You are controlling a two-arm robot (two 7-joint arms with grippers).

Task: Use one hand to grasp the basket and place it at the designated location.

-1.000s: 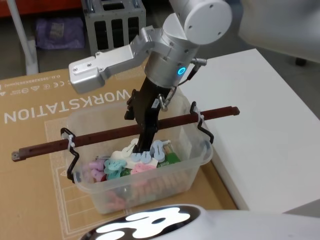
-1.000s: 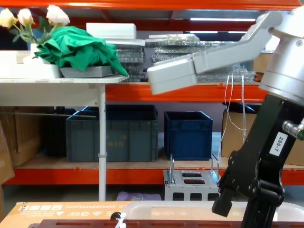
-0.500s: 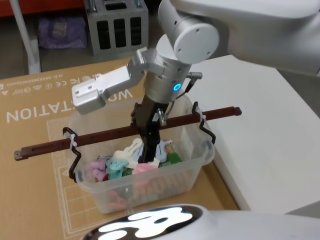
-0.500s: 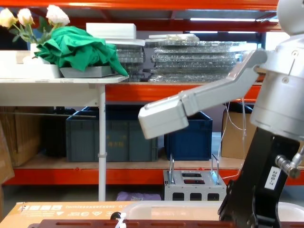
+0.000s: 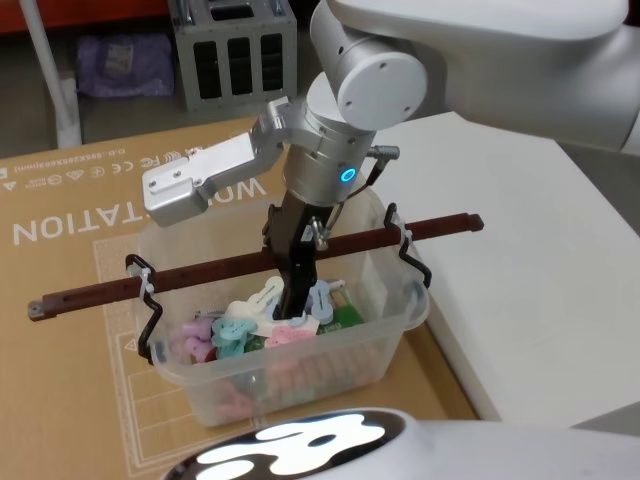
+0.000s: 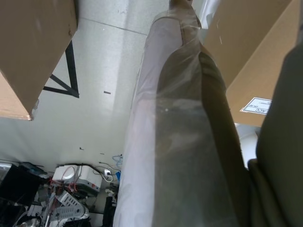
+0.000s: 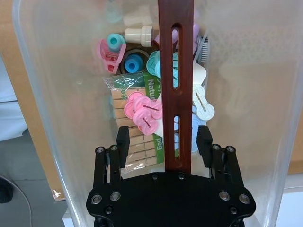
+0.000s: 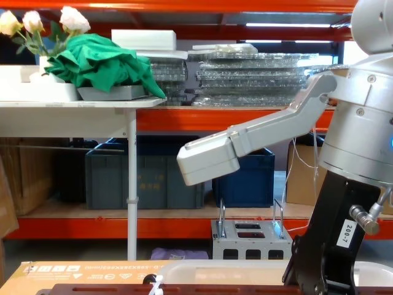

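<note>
Brown handle bar [image 7: 175,85] centred between spread fingers [image 7: 123,141] of right gripper [image 7: 164,139] — not yet clamped. Close squarely mid-bar, lift level — to avoid tipping basket [image 5: 385,348].

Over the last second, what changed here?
The right gripper came lower into the basket. Its open fingers now straddle the brown handle bar without closing on it. The basket, its bar and the clothes pegs inside stayed put on the cardboard sheet.
</note>
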